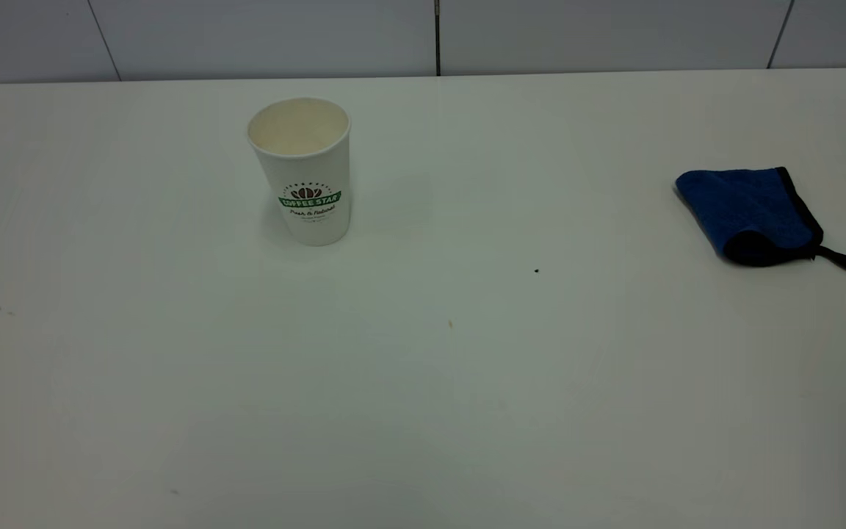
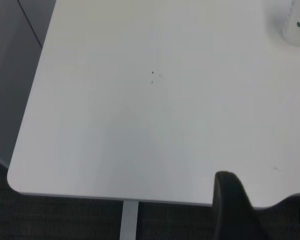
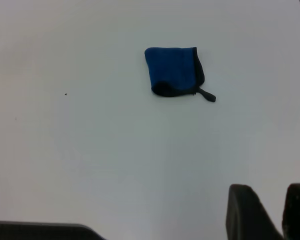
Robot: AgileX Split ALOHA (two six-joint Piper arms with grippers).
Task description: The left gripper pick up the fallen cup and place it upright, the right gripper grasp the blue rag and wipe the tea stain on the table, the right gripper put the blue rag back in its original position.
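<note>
Two arms, and neither reaches into the exterior view; each shows only in its own wrist camera. The left end effector (image 2: 266, 181) hangs over the near edge of the surface (image 1: 173, 382), released and empty, with bare white top showing in the wide gap between its black fingers (image 2: 232, 205). The cup (image 1: 305, 173) stands upright on its base toward the far left of the surface, mouth up and banner facing the camera, well apart from that end effector.

Toward the middle I can make out no amber puddle, only a tiny dark speck (image 1: 536, 270) and a faint brownish fleck (image 1: 450, 323).

On the right the blue rag (image 1: 750, 213) lies folded flat, its loop tail trailing toward the edge, with nothing touching it. The right end effector (image 3: 270, 192) hovers well short of the rag; it is partly closed.

Judging by this layout, all three parts of the task look done. What remains is parking: lift each arm away cleanly, keep the left one wide of the light cup, and leave the rag undisturbed.
</note>
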